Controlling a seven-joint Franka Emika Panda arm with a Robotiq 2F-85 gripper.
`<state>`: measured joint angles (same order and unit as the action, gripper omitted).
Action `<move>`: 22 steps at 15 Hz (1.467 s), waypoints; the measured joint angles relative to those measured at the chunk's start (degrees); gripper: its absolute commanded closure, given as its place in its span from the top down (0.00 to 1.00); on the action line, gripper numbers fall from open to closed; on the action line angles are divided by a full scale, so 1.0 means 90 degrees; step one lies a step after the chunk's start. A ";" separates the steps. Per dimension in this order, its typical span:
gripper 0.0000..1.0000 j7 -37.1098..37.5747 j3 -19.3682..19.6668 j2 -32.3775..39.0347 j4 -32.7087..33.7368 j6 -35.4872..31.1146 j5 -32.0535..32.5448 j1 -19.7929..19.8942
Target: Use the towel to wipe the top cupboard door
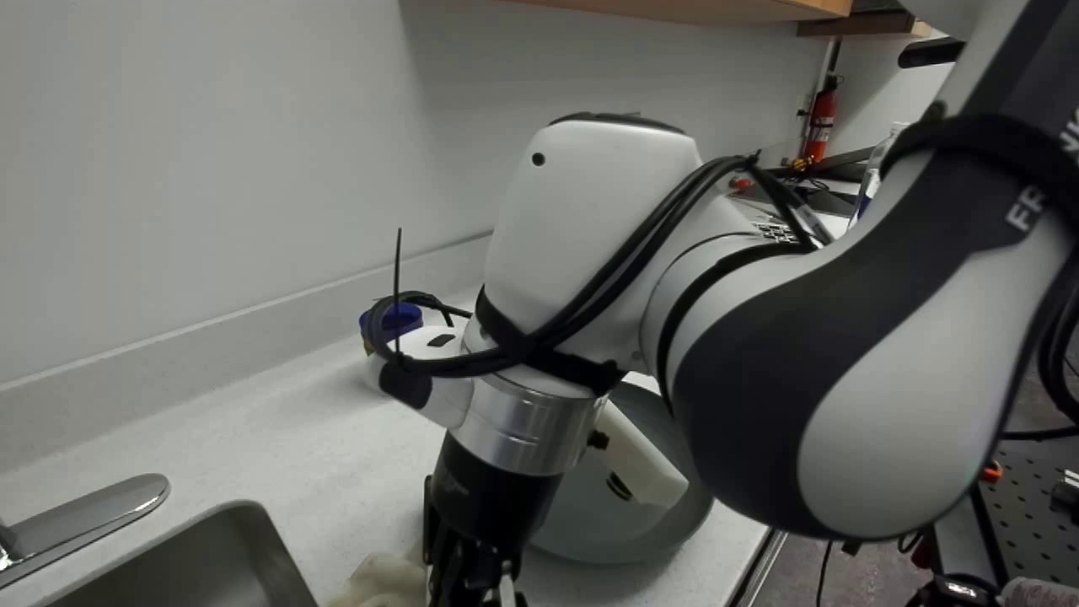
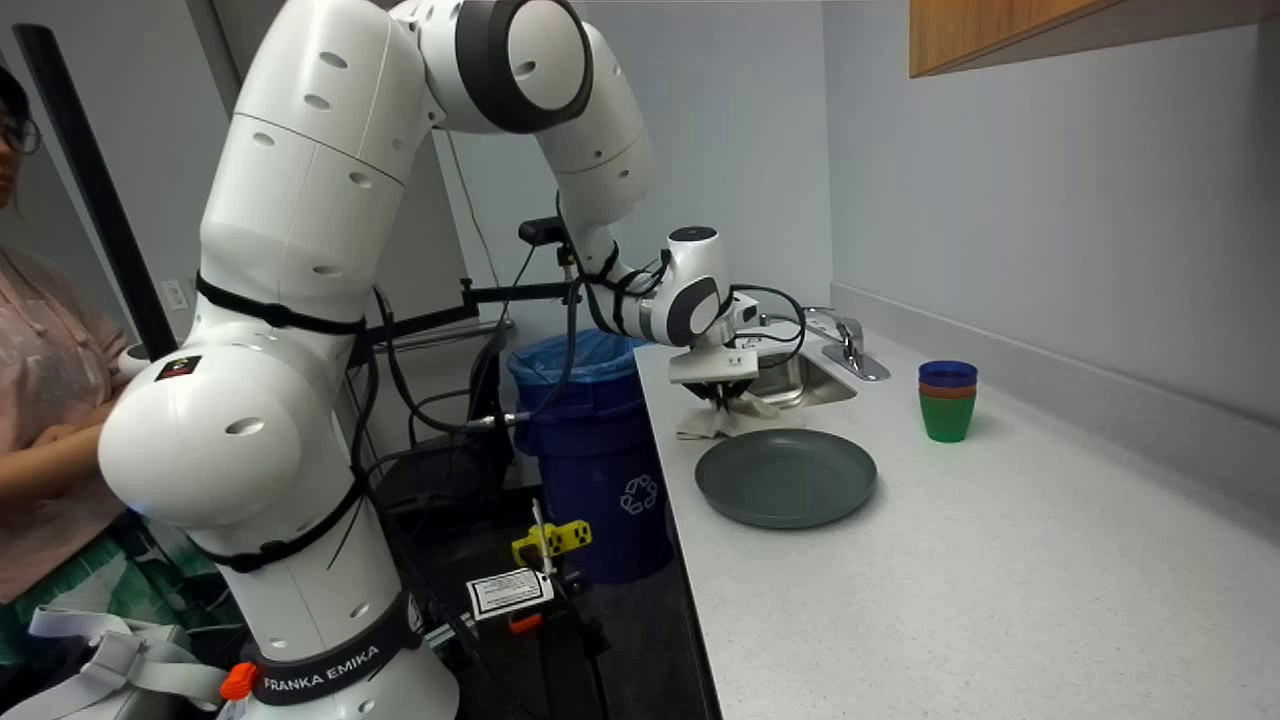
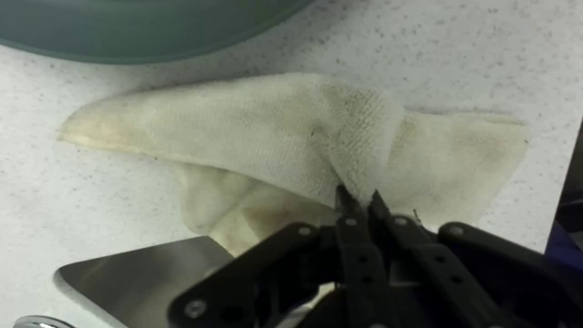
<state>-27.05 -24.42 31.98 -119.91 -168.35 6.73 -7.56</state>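
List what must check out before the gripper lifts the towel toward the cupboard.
1. Gripper closed on the towel: ok, it pinches a fold in the wrist view.
2. Towel off the countertop: not ok, much of it lies there.
3. Towel apart from the gray-green plate: ok, countertop shows between them.
4. Towel free of the sink: cannot tell, it reaches the edge and the gripper hides part.
5. Stacked cups clear of the arm: ok, they stand apart.
6. Wooden cupboard fully in view: not ok, only a lower part shows.
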 measured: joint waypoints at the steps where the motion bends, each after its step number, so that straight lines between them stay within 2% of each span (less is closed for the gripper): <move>1: 0.02 -0.0012 -0.0270 -0.0036 -0.0101 -0.0134 -0.0112 0.0216; 5: 0.02 -0.0020 -0.1513 -0.0427 -0.0709 -0.0740 -0.0434 0.1240; 7: 0.02 -0.0018 -0.1838 -0.0803 -0.1080 -0.1068 -0.0444 0.1587; 11: 0.02 -0.0018 -0.2044 -0.1695 -0.1722 -0.1206 -0.0444 0.2041; 16: 0.02 0.0133 -0.2048 -0.2581 -0.2262 -0.1205 -0.0491 0.2259; 19: 0.02 0.0312 -0.2062 -0.2882 -0.2459 -0.1205 -0.0689 0.2263; 20: 0.06 0.0314 -0.2164 -0.2985 -0.2528 -0.1205 -0.0902 0.2330; 22: 0.06 0.0280 -0.2491 -0.3173 -0.2629 -0.1206 -0.1385 0.2523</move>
<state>-24.53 -46.83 3.42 -143.58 -179.20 -5.73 15.14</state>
